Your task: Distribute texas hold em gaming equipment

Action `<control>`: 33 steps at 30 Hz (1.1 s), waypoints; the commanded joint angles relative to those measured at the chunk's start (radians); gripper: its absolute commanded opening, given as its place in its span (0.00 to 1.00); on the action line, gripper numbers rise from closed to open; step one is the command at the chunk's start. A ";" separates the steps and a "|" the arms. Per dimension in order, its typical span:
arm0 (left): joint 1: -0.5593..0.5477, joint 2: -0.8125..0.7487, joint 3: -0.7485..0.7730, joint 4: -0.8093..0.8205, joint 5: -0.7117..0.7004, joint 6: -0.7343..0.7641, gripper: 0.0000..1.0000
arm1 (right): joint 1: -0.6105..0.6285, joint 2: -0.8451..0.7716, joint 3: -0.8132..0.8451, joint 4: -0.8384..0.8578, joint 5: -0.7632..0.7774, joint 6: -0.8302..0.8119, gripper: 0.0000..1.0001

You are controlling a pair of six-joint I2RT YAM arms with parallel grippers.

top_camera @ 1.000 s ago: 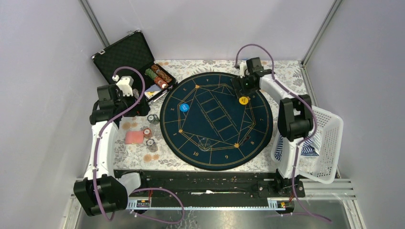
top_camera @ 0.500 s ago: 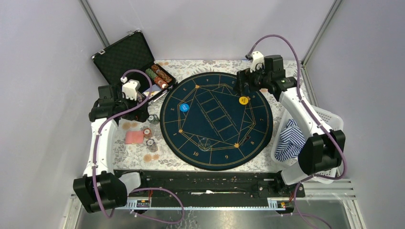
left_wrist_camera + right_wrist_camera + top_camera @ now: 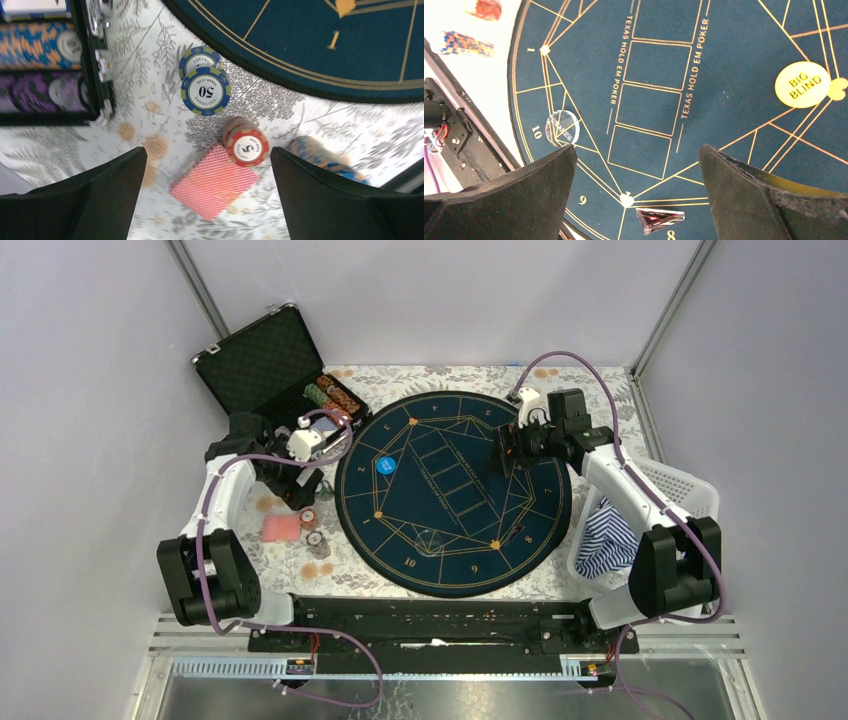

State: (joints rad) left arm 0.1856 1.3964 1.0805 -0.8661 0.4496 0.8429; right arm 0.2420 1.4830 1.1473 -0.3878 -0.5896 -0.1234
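My left gripper (image 3: 306,468) (image 3: 207,162) is open and empty, hovering over the floral cloth left of the round mat. Below it lie a red-backed card deck (image 3: 215,181) (image 3: 282,528), a red "5" chip stack (image 3: 246,145), two blue-green "50" chip stacks (image 3: 206,91) and a blue-orange stack (image 3: 320,155). My right gripper (image 3: 503,455) (image 3: 638,150) is open and empty above the mat's right half. The yellow "BIG BLIND" disc (image 3: 802,84) lies under it, hidden in the top view. A blue disc (image 3: 385,464) and a clear dealer disc (image 3: 562,126) lie on the mat.
The open black case (image 3: 262,360) at the back left holds rows of chips (image 3: 330,395) (image 3: 35,45). A small triangular black piece (image 3: 659,219) lies near the mat's front. A white basket (image 3: 695,530) with the striped cloth (image 3: 605,535) stands at the right edge.
My left gripper has come down and turned beside the case, over the loose chips. My right gripper has come forward from the mat's far rim and now covers the yellow disc from above.
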 commanded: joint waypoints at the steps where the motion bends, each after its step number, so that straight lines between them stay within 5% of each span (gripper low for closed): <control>1: -0.008 0.020 0.044 0.007 0.083 0.353 0.99 | -0.004 -0.056 -0.003 0.050 -0.062 -0.025 1.00; 13: -0.011 0.170 0.130 -0.113 0.136 0.791 0.99 | -0.022 -0.027 -0.003 0.040 -0.086 -0.025 1.00; 33: -0.086 0.335 0.173 -0.084 0.083 0.828 0.99 | -0.028 0.038 0.028 -0.002 -0.128 -0.042 1.00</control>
State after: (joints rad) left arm 0.1116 1.7161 1.2434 -0.9768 0.5182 1.6451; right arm 0.2211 1.5040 1.1461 -0.3756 -0.6769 -0.1486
